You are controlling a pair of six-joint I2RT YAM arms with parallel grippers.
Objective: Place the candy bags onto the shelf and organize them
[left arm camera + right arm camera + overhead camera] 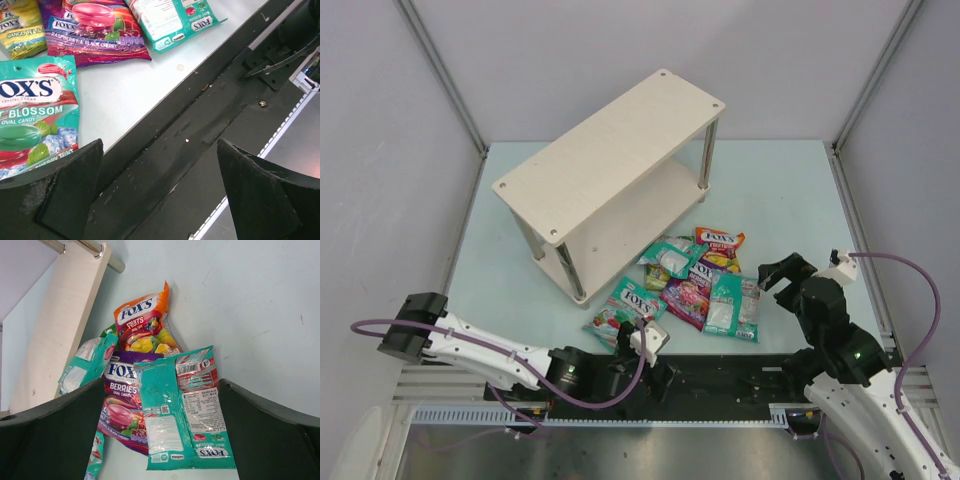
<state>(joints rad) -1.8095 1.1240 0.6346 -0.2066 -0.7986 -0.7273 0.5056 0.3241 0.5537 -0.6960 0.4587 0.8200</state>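
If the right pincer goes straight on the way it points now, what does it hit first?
Probably the teal bag lying back-side up, centred ahead of the open right pincer; how far ahead is unclear.

"FOX'S BLOSSOM OVAL CANDY" on teal bag (35, 125), "BERRIES" on purple bag (120, 407), "FRUITS" on orange bag (142, 320).
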